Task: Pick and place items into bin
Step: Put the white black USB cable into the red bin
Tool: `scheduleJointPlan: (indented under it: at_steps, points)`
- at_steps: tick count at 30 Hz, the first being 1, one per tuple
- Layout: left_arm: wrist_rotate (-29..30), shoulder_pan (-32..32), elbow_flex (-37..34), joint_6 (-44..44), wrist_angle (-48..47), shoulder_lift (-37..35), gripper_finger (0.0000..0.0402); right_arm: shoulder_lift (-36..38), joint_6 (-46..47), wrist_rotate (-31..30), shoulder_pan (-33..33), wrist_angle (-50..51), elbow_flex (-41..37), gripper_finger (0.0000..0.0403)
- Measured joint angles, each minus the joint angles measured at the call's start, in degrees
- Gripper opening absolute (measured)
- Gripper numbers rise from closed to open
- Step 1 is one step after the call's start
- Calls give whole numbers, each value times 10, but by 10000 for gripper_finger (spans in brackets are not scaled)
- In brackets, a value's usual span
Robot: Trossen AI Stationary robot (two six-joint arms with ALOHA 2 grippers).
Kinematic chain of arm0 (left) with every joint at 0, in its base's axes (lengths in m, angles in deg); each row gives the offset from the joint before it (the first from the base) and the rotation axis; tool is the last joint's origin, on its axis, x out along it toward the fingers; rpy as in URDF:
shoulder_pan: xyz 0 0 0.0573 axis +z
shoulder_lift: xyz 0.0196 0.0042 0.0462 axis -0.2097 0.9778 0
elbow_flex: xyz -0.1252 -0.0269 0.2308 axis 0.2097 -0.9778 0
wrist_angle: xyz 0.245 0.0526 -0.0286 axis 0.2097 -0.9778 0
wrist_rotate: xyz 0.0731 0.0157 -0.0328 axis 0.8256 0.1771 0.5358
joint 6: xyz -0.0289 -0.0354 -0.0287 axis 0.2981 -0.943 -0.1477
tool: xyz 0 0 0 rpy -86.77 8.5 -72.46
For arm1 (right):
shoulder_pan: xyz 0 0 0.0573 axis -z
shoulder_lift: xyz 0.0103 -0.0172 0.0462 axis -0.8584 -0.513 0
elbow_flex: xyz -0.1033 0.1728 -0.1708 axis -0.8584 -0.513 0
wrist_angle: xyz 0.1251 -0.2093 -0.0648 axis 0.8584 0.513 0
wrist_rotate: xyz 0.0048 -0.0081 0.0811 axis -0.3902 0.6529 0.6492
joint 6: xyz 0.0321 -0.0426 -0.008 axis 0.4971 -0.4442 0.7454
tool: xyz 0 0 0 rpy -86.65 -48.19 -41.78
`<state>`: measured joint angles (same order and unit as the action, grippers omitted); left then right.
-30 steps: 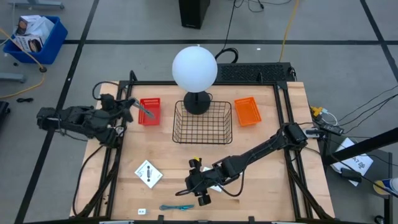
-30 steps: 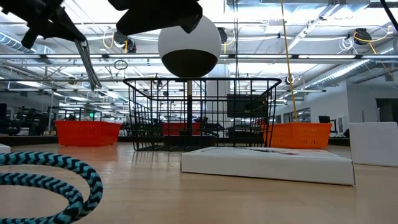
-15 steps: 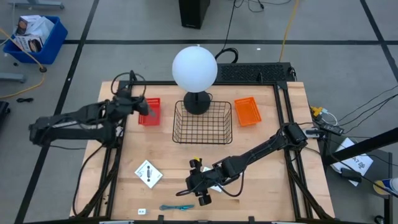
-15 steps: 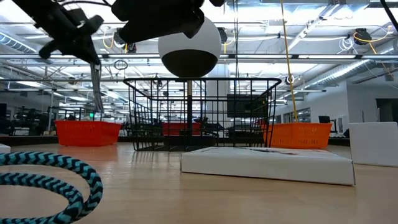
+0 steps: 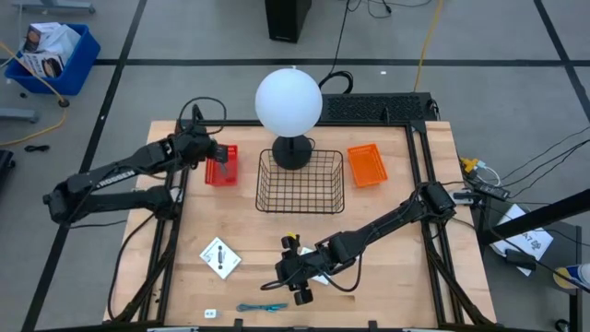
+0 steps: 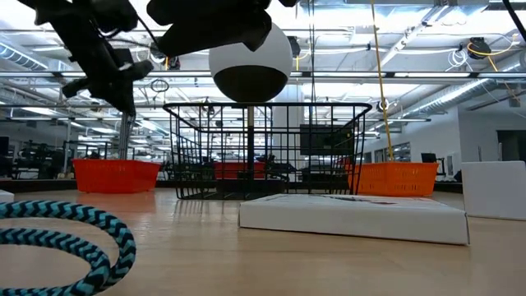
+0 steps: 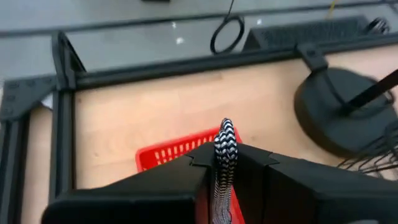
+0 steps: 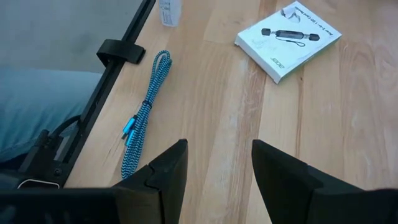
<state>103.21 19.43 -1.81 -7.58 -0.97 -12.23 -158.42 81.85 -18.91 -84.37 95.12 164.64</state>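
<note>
Wooden tabletop (image 5: 387,231), with the left gripper (image 5: 214,155) over the red bin (image 5: 221,166).
From where I stand, its fingers (image 7: 273,186) pinch a black-and-white braided cable (image 7: 224,155) that hangs over that bin. The right gripper (image 5: 297,284) sits low near the table's front, jaws apart and empty, a white boxed card (image 8: 288,37) and a blue braided cable (image 8: 142,118) lying ahead of it. Another white card (image 5: 220,257) rests under the right arm.

A black-and-white braided cable (image 7: 224,162) hangs over a red bin (image 5: 221,166); a blue braided cable (image 8: 144,115) lies on pale wood.
</note>
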Motion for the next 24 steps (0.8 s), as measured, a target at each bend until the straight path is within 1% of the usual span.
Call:
scheduleJointPlan:
  at_steps: [5,8,13,18,24]
  points:
    - [-56,19,0,16,6,28,39,0,0,0,0,0,0,169]
    - [-64,23,0,25,10,39,47,0,0,0,0,0,0,169]
    - [-73,23,0,30,14,45,73,0,0,0,0,0,0,169]
    - [-74,23,0,39,14,45,107,0,0,0,0,0,0,169]
    - [-74,23,0,40,14,45,178,0,0,0,0,0,0,169]
